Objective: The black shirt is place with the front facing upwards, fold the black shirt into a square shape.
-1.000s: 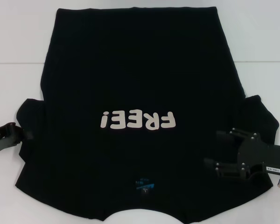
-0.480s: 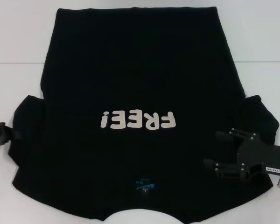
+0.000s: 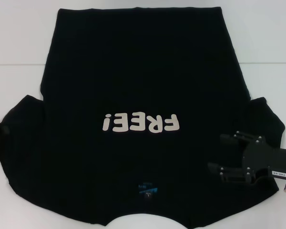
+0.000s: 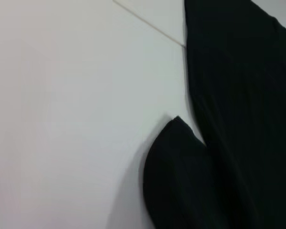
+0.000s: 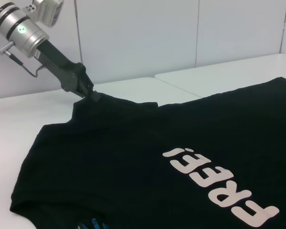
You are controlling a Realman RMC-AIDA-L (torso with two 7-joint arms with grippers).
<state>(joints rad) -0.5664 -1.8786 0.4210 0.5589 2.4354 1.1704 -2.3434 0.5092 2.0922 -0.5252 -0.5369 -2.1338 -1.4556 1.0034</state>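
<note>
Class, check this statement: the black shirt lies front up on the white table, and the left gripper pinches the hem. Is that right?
Not quite. The left gripper pinches the black shirt at its sleeve, not the hem, as the right wrist view shows. The shirt does lie front up on the white table.

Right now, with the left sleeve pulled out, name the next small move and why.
Probably let go of the sleeve: the left gripper pinches the sleeve tip of the black shirt, which already lies stretched flat on the table. The right gripper waits open over the other side.
</note>
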